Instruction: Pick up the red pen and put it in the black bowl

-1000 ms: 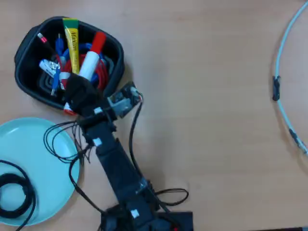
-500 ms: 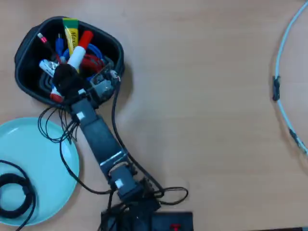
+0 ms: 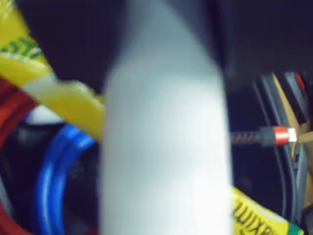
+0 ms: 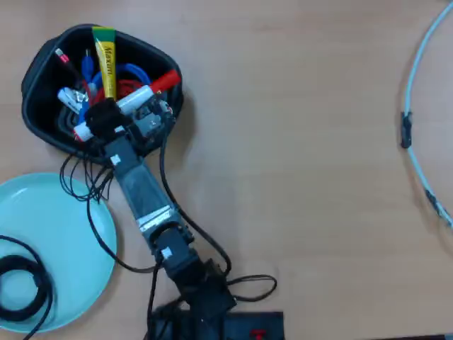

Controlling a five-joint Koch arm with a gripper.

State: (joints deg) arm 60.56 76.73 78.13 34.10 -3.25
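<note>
The pen's white barrel (image 3: 166, 147) fills the wrist view, clamped crosswise in the gripper (image 4: 106, 119) over the black bowl (image 4: 39, 67). Its red cap reaches the rim, so if dropped now it could catch there and tip onto the table (image 4: 297, 142)

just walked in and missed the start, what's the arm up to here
The arm's gripper is down over the black bowl, with the red pen lying across the clutter inside. The pen's white barrel fills the wrist view, so it looks held or just about released; the jaws themselves can't be made out. The bowl also holds a yellow sachet and blue cable. A light-blue plate sits beside the bowl.
</note>
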